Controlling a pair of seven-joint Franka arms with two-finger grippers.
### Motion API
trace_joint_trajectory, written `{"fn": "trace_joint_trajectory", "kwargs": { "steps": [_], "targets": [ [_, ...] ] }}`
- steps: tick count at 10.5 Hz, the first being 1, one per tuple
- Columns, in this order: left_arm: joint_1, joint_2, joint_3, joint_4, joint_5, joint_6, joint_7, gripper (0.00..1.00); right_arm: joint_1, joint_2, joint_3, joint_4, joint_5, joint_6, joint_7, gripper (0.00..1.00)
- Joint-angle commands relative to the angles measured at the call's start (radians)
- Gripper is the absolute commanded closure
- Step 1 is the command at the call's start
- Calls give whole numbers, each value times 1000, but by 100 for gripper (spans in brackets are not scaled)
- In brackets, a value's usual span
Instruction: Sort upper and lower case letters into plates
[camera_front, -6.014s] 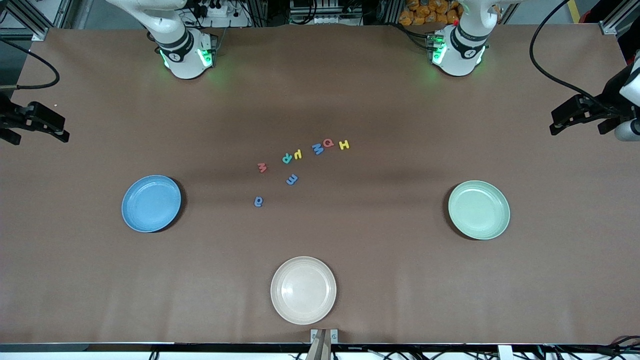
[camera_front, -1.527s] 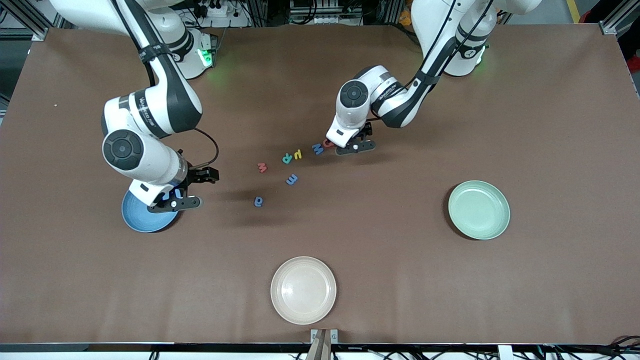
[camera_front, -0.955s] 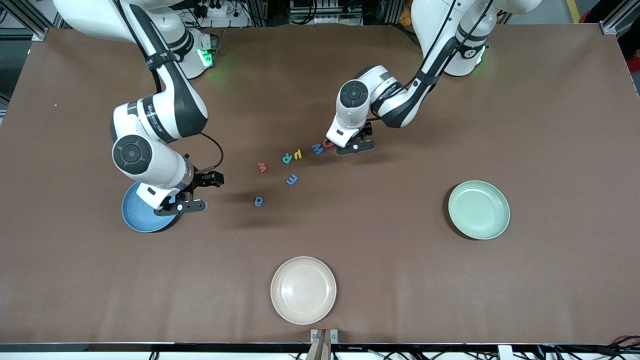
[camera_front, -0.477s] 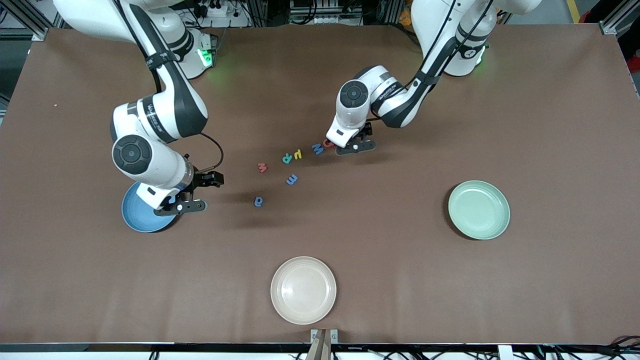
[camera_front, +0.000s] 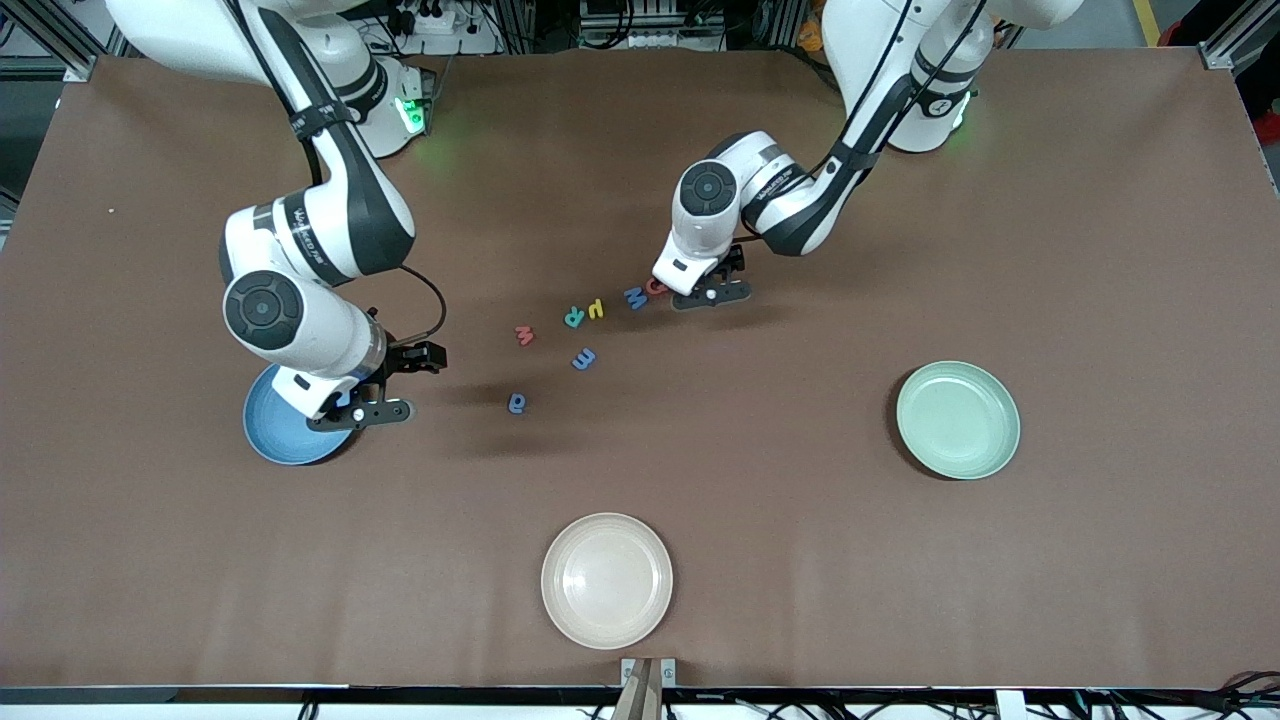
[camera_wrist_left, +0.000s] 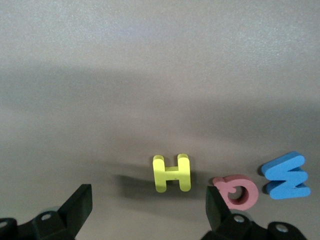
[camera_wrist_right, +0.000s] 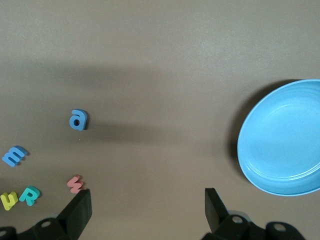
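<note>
Eight letters (camera_front: 585, 330) lie loose mid-surface, none yet in a plate; sorting is at its first pick.

- Left hand (camera_wrist_left: 150, 220): released, low over the yellow H (camera_wrist_left: 172, 173), which sits between its fingers; red Q (camera_wrist_left: 236, 190) and blue W (camera_wrist_left: 286, 175) lie just beside.
- Next move, by judgement: descend, clench on the H alone without nudging the Q, then carry it to a plate.
- Right hand (camera_front: 345, 405): released, empty, over the blue plate's (camera_front: 270, 440) edge, waiting.
- Mint plate (camera_front: 958, 420): toward the left arm's end, empty.
- Cream plate (camera_front: 607, 580): nearest the camera.
- Surface (camera_front: 800, 560): plain brown.
- Room: cables and framing past the bases.
</note>
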Motion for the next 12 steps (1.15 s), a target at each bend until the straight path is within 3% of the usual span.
{"fn": "trace_joint_trajectory", "kwargs": {
  "steps": [1, 12],
  "targets": [
    [-24, 71, 6, 18, 79, 88, -61, 0, -2, -6, 1, -6, 8, -7, 14, 0],
    [-8, 45, 6, 12, 80, 79, -47, 0, -1, -6, 1, -6, 8, -4, 17, 0]
  ]
}}
